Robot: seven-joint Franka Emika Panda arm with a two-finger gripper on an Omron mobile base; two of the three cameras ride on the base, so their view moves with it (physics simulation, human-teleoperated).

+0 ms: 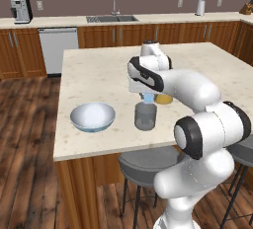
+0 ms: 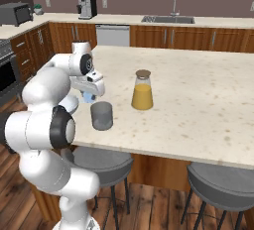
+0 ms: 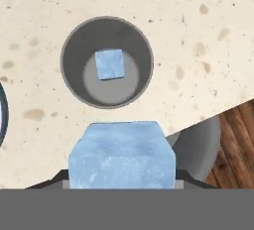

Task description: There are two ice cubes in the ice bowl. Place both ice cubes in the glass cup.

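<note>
Jaws around ice cube above glass cup, second cube inside.

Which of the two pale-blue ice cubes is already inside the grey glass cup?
The small-looking pale-blue translucent cube lies on the smoky grey glass tumbler's bottom; the other cube is in the claw.

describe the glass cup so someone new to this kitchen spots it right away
On the speckled island counter, look near the front edge, under the gripper. The glass cup is a short smoky-grey tumbler between the wide pale bowl and the taller lidded jar, with one ice cube inside.
</note>
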